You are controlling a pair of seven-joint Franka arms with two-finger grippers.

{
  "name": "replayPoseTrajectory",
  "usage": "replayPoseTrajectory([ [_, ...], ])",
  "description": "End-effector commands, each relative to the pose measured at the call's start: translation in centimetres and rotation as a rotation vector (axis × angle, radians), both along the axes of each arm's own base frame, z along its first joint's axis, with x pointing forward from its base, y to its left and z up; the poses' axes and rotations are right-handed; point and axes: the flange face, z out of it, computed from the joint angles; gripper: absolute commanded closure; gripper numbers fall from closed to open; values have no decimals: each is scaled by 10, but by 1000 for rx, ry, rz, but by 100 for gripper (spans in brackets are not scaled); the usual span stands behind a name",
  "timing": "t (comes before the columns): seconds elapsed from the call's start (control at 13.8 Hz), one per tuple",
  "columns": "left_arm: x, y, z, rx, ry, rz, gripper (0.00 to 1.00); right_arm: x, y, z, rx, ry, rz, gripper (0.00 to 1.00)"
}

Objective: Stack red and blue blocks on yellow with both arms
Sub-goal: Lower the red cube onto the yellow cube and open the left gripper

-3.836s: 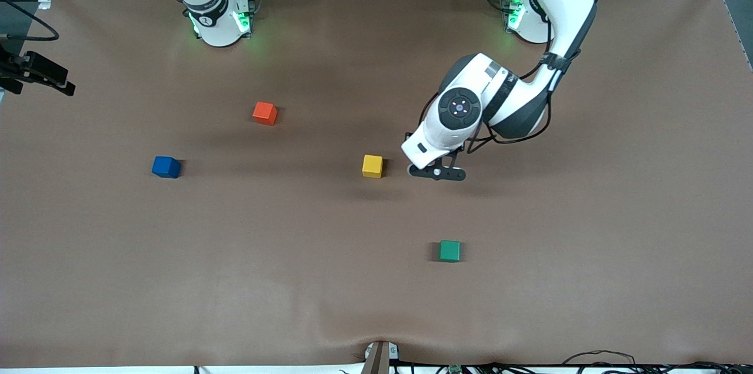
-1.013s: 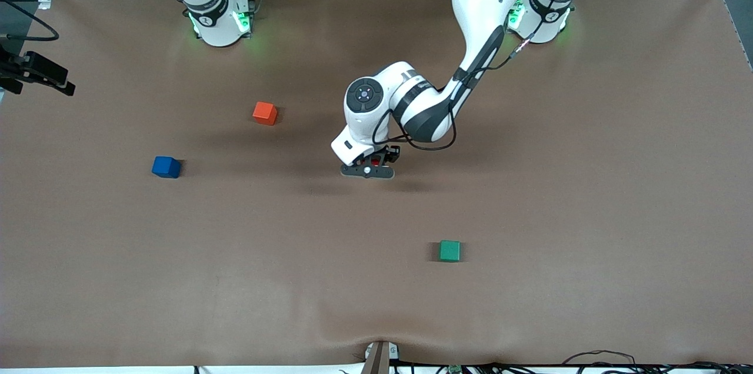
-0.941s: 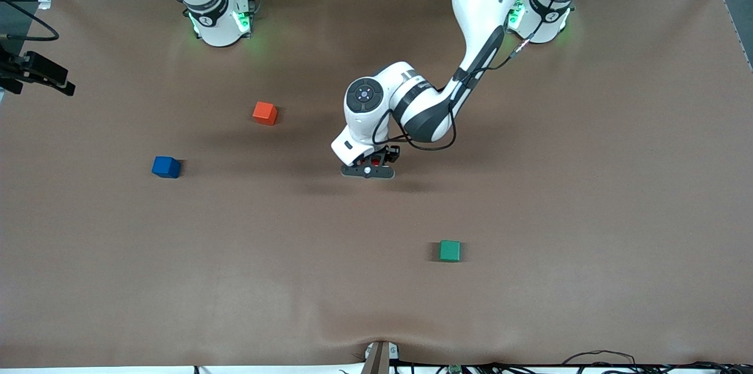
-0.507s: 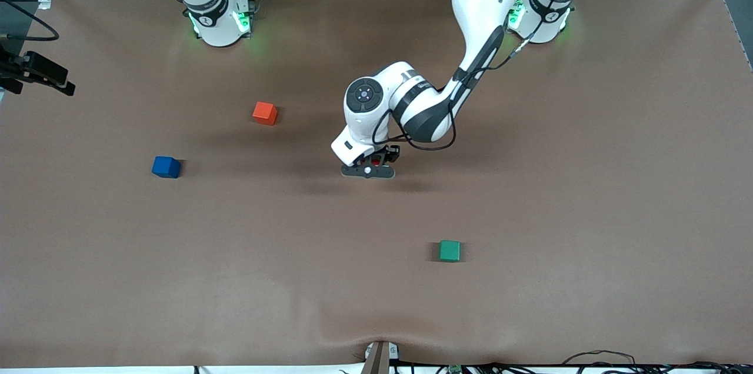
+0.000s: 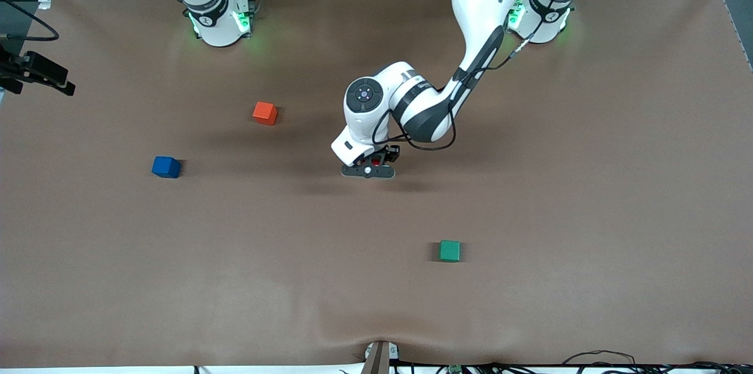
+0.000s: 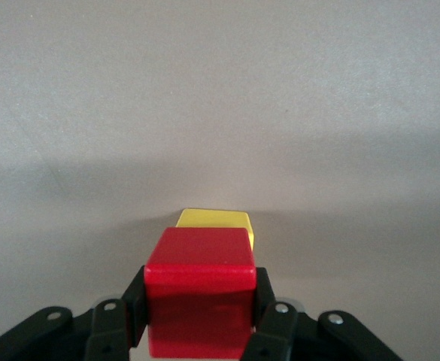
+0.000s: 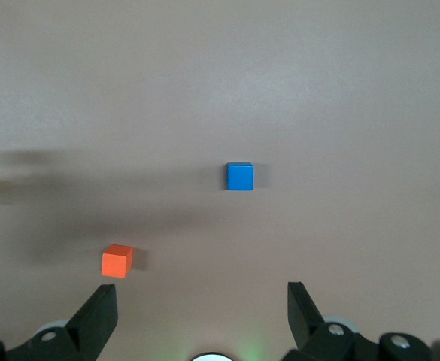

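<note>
My left gripper (image 5: 369, 168) is shut on the red cube (image 6: 199, 289), which shows as a small red patch in the front view (image 5: 375, 160). It holds the cube right over the yellow cube (image 6: 213, 219), whose edge peeks out past the red one. I cannot tell whether the two cubes touch. The yellow cube is hidden under the gripper in the front view. The blue cube (image 5: 166, 167) lies toward the right arm's end of the table and also shows in the right wrist view (image 7: 240, 176). My right gripper (image 7: 202, 312) is open and empty, high above the table; the right arm waits.
An orange-red cube (image 5: 265, 113) lies farther from the front camera than the blue cube, and also shows in the right wrist view (image 7: 117, 260). A green cube (image 5: 450, 250) lies nearer the front camera than the left gripper. The brown table (image 5: 588, 186) is flat.
Since 3.8 s ago my left arm has swung from beside the yellow cube to over it, covering it. Over the last second nothing has moved.
</note>
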Motion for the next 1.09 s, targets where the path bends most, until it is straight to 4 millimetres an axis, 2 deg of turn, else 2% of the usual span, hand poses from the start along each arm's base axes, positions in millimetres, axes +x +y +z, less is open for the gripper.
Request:
replayPoseTrajectory([
  [0.0,0,-4,-12,14,-10,4,0,-5,-3,6,13,-14,-19,0],
  [0.14,1,-4,-10,12,-12,5,0,-4,-5,10,11,-23,-23,0],
  [0.29,1,-3,-4,15,-13,6,0,-3,-16,14,11,-34,-44,0],
  [0.43,1,-3,9,12,-17,8,0,3,-22,12,6,-31,-51,0],
  [0.58,1,-1,23,17,-10,14,0,11,-21,-1,12,-9,-49,0],
  [0.65,2,0,31,14,-14,20,0,17,-23,-13,11,15,-51,0],
  [0.72,3,-1,42,2,-23,22,0,29,-24,-36,6,57,-50,0],
  [0.87,4,0,55,-10,-32,28,0,39,-29,-56,-4,90,-55,0],
  [0.94,5,1,71,-25,-48,29,0,44,-31,-64,-14,101,-54,0],
  [1.01,4,3,85,-23,-49,32,0,52,-31,-82,-14,125,-52,0],
])
